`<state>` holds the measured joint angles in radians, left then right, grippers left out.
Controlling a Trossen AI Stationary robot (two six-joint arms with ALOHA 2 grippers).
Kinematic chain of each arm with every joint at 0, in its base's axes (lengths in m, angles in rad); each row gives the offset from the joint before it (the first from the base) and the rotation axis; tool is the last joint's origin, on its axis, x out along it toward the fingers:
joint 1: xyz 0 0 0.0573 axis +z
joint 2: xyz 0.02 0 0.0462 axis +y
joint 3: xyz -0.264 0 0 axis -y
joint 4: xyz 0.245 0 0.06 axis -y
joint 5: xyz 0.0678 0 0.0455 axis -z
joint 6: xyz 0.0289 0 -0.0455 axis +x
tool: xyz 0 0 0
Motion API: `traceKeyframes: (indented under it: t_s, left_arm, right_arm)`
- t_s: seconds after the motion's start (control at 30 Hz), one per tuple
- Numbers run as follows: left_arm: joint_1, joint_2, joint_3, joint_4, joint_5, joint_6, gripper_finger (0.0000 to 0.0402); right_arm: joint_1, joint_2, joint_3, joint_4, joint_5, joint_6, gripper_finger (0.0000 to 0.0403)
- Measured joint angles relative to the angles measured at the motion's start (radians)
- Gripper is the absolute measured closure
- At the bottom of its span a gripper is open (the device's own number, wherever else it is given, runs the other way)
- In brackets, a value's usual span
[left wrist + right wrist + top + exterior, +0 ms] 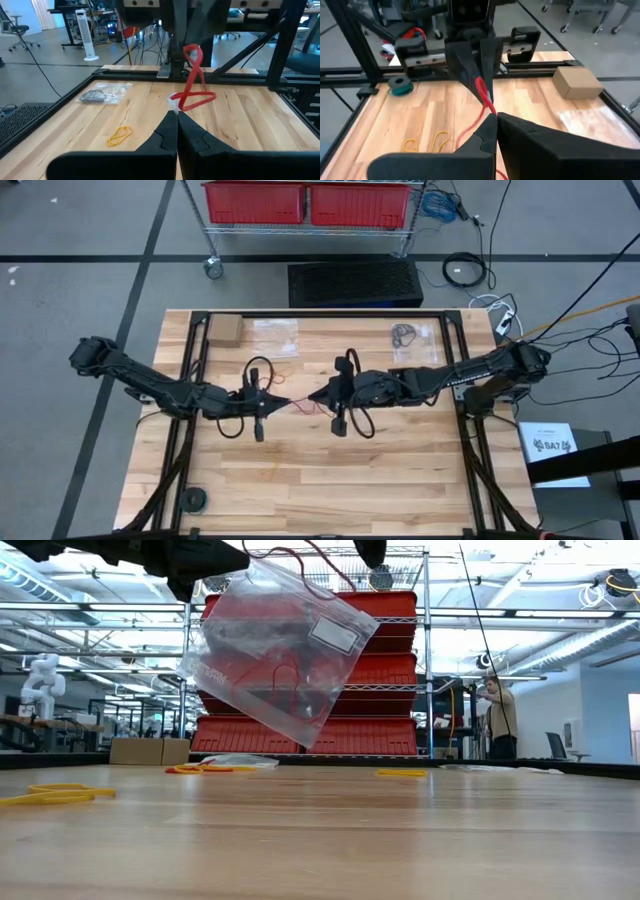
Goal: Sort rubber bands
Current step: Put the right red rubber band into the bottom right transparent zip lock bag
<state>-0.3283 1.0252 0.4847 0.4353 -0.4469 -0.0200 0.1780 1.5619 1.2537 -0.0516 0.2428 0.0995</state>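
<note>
High view: both arms meet over the middle of the wooden table (330, 480). The left gripper (283, 402) and the right gripper (312, 396) face each other, tips nearly touching, with a clear plastic bag (285, 645) held up between them. Both grippers have their fingers fully closed, the left pinching an edge of the bag, the right a red rubber band. Low view: the bag hangs tilted, clear of the tabletop, with red rubber bands (285, 675) inside it. Left wrist view: a red band (195, 95) dangles beyond the closed fingertips. Loose yellow rubber bands (55, 795) lie on the table near its front edge; more lie farther back. At the table's far side rest a cardboard box (224, 330) and a second bag holding dark bands (405, 336).
</note>
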Motion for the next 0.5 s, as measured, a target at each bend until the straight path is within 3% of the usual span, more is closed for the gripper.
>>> traceKeyframes:
  t_s: [0.1,0.3,0.5]
  left_arm:
    - [0.0,0.0,0.0,-0.001,0.0,0.0,0.0402]
    - [0.0,0.0,0.0,0.0,0.001,0.0,0.0402]
    - [0.0,0.0,0.0,0.001,0.001,0.0,0.0402]
  right_arm:
    - [0.0,-0.005,0.0,-0.034,0.022,-0.006,0.0403]
    - [0.001,-0.016,0.081,-0.275,0.082,-0.007,0.0403]
    - [0.001,-0.016,0.112,-0.371,0.062,-0.005,0.0403]
